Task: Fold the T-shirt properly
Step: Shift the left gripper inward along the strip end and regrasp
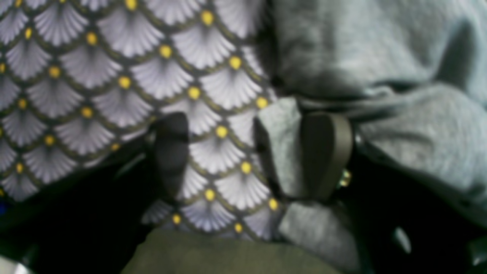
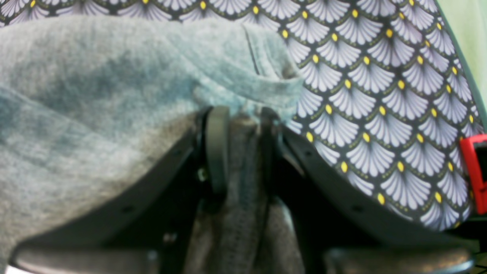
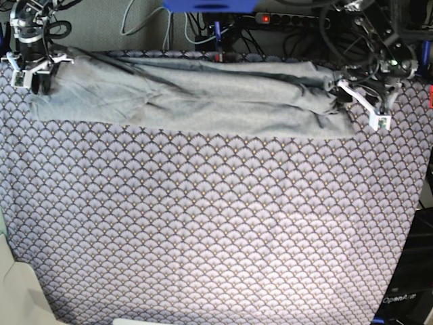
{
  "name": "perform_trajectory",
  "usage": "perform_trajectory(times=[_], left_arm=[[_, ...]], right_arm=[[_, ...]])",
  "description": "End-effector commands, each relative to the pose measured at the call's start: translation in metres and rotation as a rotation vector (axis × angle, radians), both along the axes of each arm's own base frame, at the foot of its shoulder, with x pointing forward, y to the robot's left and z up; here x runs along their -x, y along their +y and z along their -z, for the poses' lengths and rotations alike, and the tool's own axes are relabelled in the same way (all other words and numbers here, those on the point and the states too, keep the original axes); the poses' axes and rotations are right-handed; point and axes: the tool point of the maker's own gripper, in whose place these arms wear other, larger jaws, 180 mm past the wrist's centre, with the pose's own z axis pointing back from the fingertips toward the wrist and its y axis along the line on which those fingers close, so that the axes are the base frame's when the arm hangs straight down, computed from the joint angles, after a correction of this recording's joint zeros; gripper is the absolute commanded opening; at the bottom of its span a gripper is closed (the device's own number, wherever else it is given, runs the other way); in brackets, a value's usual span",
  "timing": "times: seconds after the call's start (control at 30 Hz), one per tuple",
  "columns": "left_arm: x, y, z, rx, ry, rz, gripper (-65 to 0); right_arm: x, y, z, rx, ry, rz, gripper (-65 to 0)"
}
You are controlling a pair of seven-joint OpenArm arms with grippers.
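The light grey T-shirt lies bunched in a long band along the far edge of the table, stretched between both arms. At its left end in the base view my right gripper holds it. The right wrist view shows the right gripper shut on a gathered fold of the T-shirt. At the right end my left gripper hovers at the shirt's corner. In the left wrist view the left gripper is open, with a flap of the T-shirt resting against the inner face of one of its fingers.
A purple-grey fan-scale patterned cloth covers the whole table and shows under both grippers. Cables and a power strip run behind the far edge. A red object sits at the right wrist view's right edge.
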Motion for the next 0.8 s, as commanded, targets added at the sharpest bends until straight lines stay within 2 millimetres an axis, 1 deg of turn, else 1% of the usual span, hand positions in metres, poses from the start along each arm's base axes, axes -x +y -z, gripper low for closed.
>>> perform_trajectory(times=[0.0, 0.17, 0.27, 0.37, 0.47, 0.6, 0.7, 0.77], left_arm=[[0.006, -0.007, 0.001, 0.009, 0.03, 0.026, -19.7], [0.006, -0.006, -0.007, 0.001, 0.026, 0.026, -19.7], [0.0, -0.004, -0.021, 0.019, -0.014, 0.036, -19.7], [-0.003, -0.004, -0.03, 0.049, -0.027, 0.052, -19.7], [-0.006, 0.002, -0.037, 0.056, -0.035, 0.063, -19.7], [-0.002, 0.013, -0.036, 0.058, -0.037, 0.022, -19.7], [0.002, 0.011, -0.024, 0.095, -0.011, 0.004, -19.7], [-0.001, 0.009, -0.017, 0.122, -0.002, -0.004, -19.7]], right_arm=[[-0.005, -0.006, -0.012, 0.018, -0.045, 0.001, -49.0], [-0.006, -0.006, -0.012, 0.018, -0.047, 0.001, -49.0], [-0.006, -0.006, -0.012, 0.018, -0.048, 0.001, -49.0], [-0.01, -0.001, -0.011, 0.016, -0.042, -0.018, -49.1], [-0.008, 0.002, -0.005, 0.033, -0.009, -0.038, -49.1], [-0.008, 0.006, -0.002, 0.027, -0.004, -0.04, -49.1], [-0.008, 0.007, -0.002, 0.026, -0.004, -0.04, -49.1], [-0.012, 0.007, -0.003, 0.026, -0.011, -0.041, -49.1]])
